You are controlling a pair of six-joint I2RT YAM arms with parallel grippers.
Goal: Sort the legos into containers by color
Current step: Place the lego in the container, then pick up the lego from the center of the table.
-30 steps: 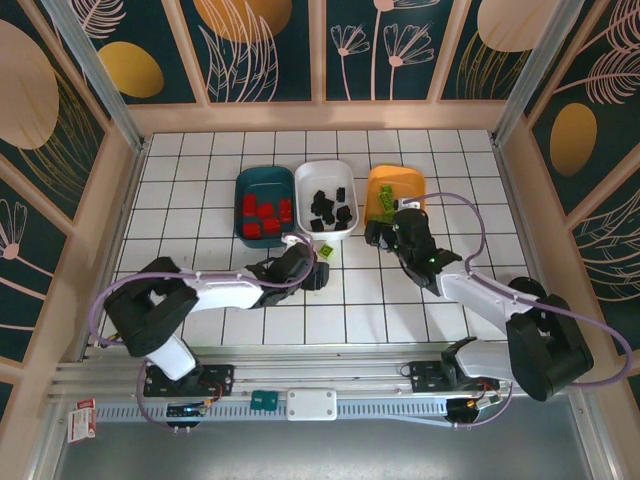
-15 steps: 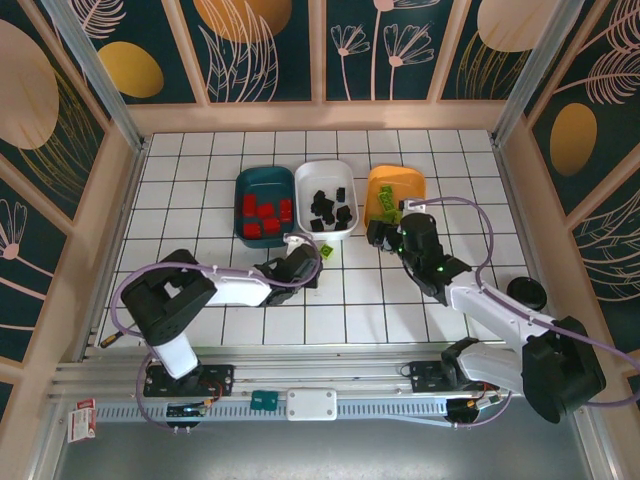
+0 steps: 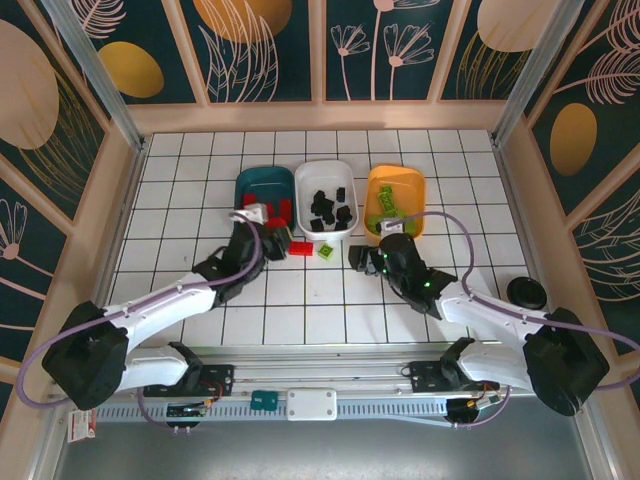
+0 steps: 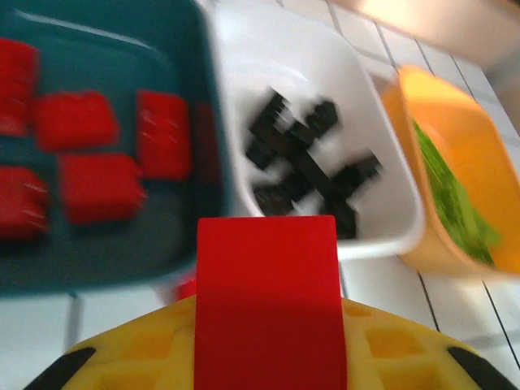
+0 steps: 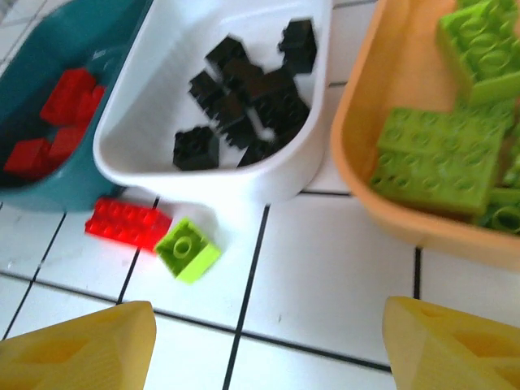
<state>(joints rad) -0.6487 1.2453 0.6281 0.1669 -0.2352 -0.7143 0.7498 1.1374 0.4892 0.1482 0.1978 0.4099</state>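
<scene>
My left gripper (image 3: 268,232) hovers at the near edge of the dark teal container (image 3: 241,196) and is shut on a red lego (image 4: 266,292) that stands between its yellow fingers (image 4: 130,357). Several red legos (image 4: 97,183) lie in the teal container (image 4: 183,244). The white container (image 3: 301,190) holds black legos (image 3: 330,205), and the orange container (image 3: 421,215) holds green legos (image 3: 386,204). A loose red lego (image 5: 127,223) and a small green lego (image 5: 187,249) lie on the tiles just in front of the white container (image 5: 203,183). My right gripper (image 5: 268,349) is open, a little nearer than these two.
A black round object (image 3: 527,293) sits on the tiles at the right, beside the right arm. Wooden walls (image 3: 120,200) close in the tiled floor on three sides. White tiles stretch between the containers and the arm bases.
The left gripper shut on a red lego and carried it up and left to the teal container's near edge. The right gripper moved from the orange container toward the loose legos.
</scene>
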